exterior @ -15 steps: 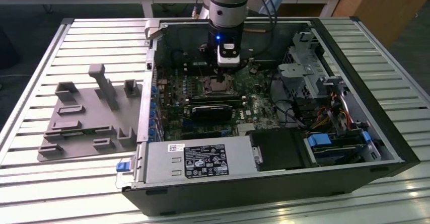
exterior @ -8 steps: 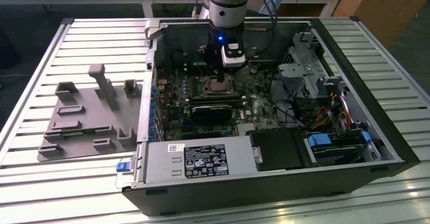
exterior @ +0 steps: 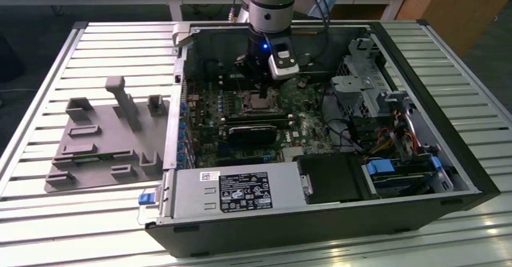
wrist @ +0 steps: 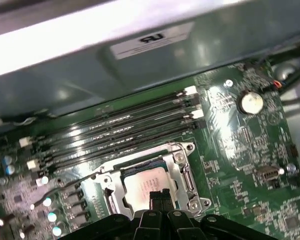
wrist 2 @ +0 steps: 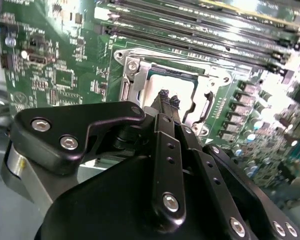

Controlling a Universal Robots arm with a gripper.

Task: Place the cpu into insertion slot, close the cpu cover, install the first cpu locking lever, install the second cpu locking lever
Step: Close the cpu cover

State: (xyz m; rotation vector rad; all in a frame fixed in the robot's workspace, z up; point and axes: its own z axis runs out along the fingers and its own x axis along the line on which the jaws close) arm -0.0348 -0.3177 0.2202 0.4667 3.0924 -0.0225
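Inside the open black computer case (exterior: 320, 234), which lies on the slatted metal counter (exterior: 80, 231), the black end effector (wrist 2: 168, 99) is held low over the processor socket of the green motherboard (wrist 2: 65, 75). In both wrist views its two narrow fingertips are seen closed together with nothing visible between them. They are poised over the small flat square cpu with the dull silvery-grey top (wrist: 140, 187); whether they touch it cannot be told.

The cpu is seated in the socket, beside the row of long black memory slots (wrist: 125, 130). The thin silvery metal cpu cover (wrist: 179, 172), a square frame with an open centre, appears to lie down flat around the chip's edges. A thin wire lever (wrist: 67, 184) is seen running out from one corner of the socket; whether it is latched cannot be judged.

The cpu is judged to be light, stiff and thin, with a smooth top that offers little friction. Its hidden underside and the socket beneath are likely delicate, so it would best be taken by two opposite edges and kept level. The cover is judged to be springy sheet metal, best pressed on its rim rather than across the open centre.

In the exterior view, a grey moulded fixture (exterior: 96, 153) rests on the counter well apart from the socket.
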